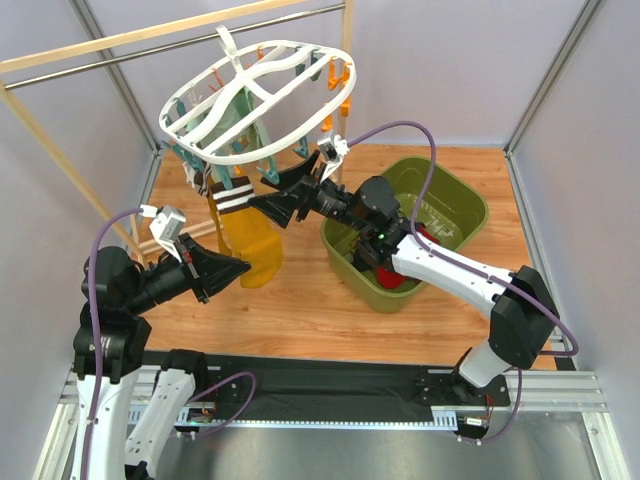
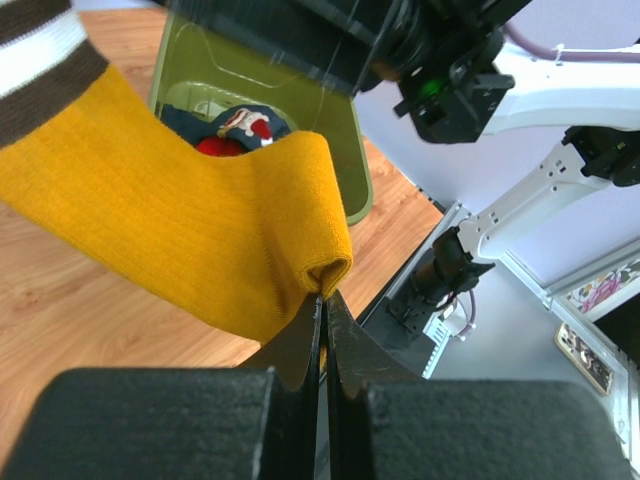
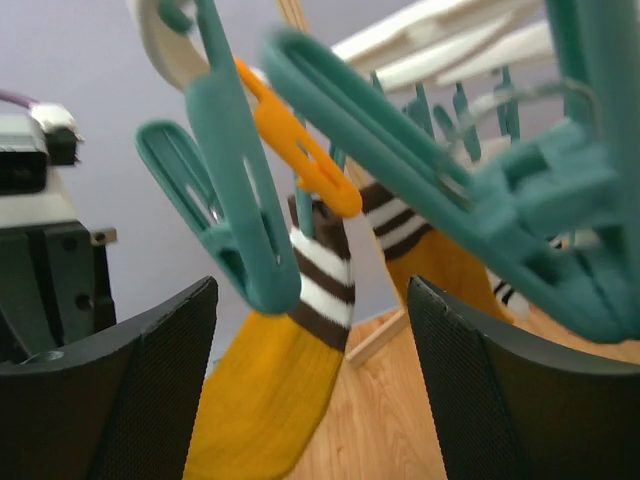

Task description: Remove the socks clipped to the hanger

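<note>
1. Two claws work on one yellow sock (image 1: 250, 245). It hangs from the white hanger (image 1: 262, 98), up high at the back, over the wooden surface (image 1: 300, 300).
2. Our left claw (image 2: 322, 300) is pinched tight on the bottom end of the yellow sock and holds it out to the side.
3. Our right claw (image 3: 310, 290) is wide open and holds nothing. It sits by the top of the sock, where the brown and white stripes are. A teal clip (image 3: 240, 220) bites that stripy top.
4. We think this is the step of getting the sock free from its clip. Another stripy sock (image 3: 395, 225) hangs close behind it.
5. Next, we think the right claw needs to squeeze the clip open, or the left claw needs to pull down gently. After that the sock can go in the green bin (image 1: 470, 205), where a red sock (image 1: 428, 238) lies.
</note>
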### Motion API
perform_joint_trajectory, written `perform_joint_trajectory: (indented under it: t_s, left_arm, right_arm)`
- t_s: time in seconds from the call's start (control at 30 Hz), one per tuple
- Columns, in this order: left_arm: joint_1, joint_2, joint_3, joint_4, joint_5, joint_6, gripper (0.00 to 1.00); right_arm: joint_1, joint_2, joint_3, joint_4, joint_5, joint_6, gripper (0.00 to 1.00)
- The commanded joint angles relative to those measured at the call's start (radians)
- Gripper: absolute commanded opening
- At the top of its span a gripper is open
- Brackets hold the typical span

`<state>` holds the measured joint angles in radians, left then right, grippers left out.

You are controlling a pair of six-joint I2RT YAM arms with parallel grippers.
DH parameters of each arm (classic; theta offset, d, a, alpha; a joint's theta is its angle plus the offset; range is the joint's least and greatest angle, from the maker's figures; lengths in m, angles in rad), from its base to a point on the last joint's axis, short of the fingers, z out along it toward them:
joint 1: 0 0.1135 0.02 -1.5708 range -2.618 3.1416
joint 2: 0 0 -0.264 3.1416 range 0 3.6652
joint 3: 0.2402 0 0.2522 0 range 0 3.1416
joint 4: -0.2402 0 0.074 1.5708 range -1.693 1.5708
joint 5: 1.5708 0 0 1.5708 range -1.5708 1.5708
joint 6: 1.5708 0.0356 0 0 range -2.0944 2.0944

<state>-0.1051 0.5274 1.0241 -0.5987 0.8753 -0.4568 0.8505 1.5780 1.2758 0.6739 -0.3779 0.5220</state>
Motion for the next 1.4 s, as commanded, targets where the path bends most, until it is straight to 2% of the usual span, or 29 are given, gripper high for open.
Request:
perform_joint_trajectory:
  t_s: [0.0, 0.23, 0.3, 0.47, 0.57, 0.6, 0.67, 0.7, 0.77, 0.8, 0.83, 0.87, 0.9, 1.0, 1.03, 1.07, 1.13, 1.2, 1.23, 1.27, 1.37]
  left_arm:
    - [-0.004, 0.008, 0.027, 0.057, 0.031, -0.023, 0.00]
    - [-0.004, -0.012, -0.013, 0.140, 0.077, -0.031, 0.00]
    - [-0.004, -0.021, -0.048, 0.209, 0.086, -0.068, 0.00]
    - [-0.004, -0.010, -0.094, 0.258, 0.085, -0.095, 0.00]
    - [-0.004, -0.006, -0.116, 0.267, 0.073, -0.098, 0.00]
    - [-0.004, -0.001, -0.122, 0.272, 0.071, -0.106, 0.00]
    - [-0.004, -0.003, -0.145, 0.292, 0.070, -0.118, 0.00]
    - [-0.004, -0.003, -0.151, 0.293, 0.062, -0.129, 0.00]
    - [-0.004, -0.004, -0.159, 0.290, 0.051, -0.135, 0.00]
    - [-0.004, -0.003, -0.157, 0.286, 0.041, -0.138, 0.03]
    - [-0.004, -0.003, -0.163, 0.293, 0.039, -0.144, 0.07]
    - [-0.004, -0.003, -0.167, 0.306, 0.039, -0.157, 0.27]
    - [-0.004, 0.005, -0.168, 0.333, 0.051, -0.166, 0.36]
    - [-0.002, 0.031, -0.121, 0.327, 0.016, -0.108, 0.48]
    - [-0.001, 0.040, -0.092, 0.333, 0.008, -0.102, 0.60]
    - [0.007, 0.063, -0.082, 0.385, 0.027, -0.117, 0.80]
    - [0.021, 0.085, -0.076, 0.529, 0.062, -0.163, 0.98]
    - [0.045, 0.114, -0.084, 0.636, 0.097, -0.252, 1.00]
    - [0.054, 0.123, -0.088, 0.751, 0.112, -0.285, 1.00]
    - [0.070, 0.146, -0.093, 0.805, 0.138, -0.349, 1.00]
    - [0.088, 0.186, -0.096, 0.930, 0.151, -0.414, 1.00]
  right_arm:
    - [0.005, -0.032, -0.058, 0.006, -0.018, -0.022, 0.78]
    - [0.007, -0.042, -0.154, 0.098, -0.186, 0.085, 0.79]
    - [0.007, -0.039, -0.162, 0.153, -0.225, 0.120, 0.79]
    - [0.005, -0.030, -0.204, 0.326, -0.306, 0.268, 0.75]
    - [0.005, -0.009, -0.197, 0.423, -0.338, 0.337, 0.64]
    - [0.007, -0.004, -0.188, 0.438, -0.342, 0.345, 0.52]
    - [0.005, -0.001, -0.184, 0.440, -0.345, 0.351, 0.36]
    - [0.004, -0.004, -0.188, 0.438, -0.343, 0.348, 0.23]
    - [0.001, -0.022, -0.199, 0.432, -0.335, 0.342, 0.12]
    - [-0.001, -0.036, -0.208, 0.426, -0.335, 0.334, 0.01]
    - [-0.002, -0.042, -0.213, 0.424, -0.338, 0.331, 0.00]
    - [-0.002, -0.050, -0.217, 0.420, -0.342, 0.326, 0.00]
    - [-0.004, -0.055, -0.222, 0.417, -0.346, 0.317, 0.01]
    - [-0.011, -0.076, -0.243, 0.397, -0.355, 0.300, 0.00]
    - [-0.014, -0.078, -0.247, 0.395, -0.360, 0.300, 0.00]
    - [-0.022, -0.078, -0.256, 0.400, -0.365, 0.305, 0.00]
    - [-0.030, -0.079, -0.265, 0.426, -0.383, 0.329, 0.00]
    - [-0.042, -0.079, -0.266, 0.446, -0.418, 0.357, 0.00]
    - [-0.050, -0.079, -0.265, 0.463, -0.429, 0.368, 0.00]
    - [-0.054, -0.082, -0.263, 0.470, -0.443, 0.375, 0.00]
    - [-0.064, -0.090, -0.254, 0.469, -0.487, 0.381, 0.00]
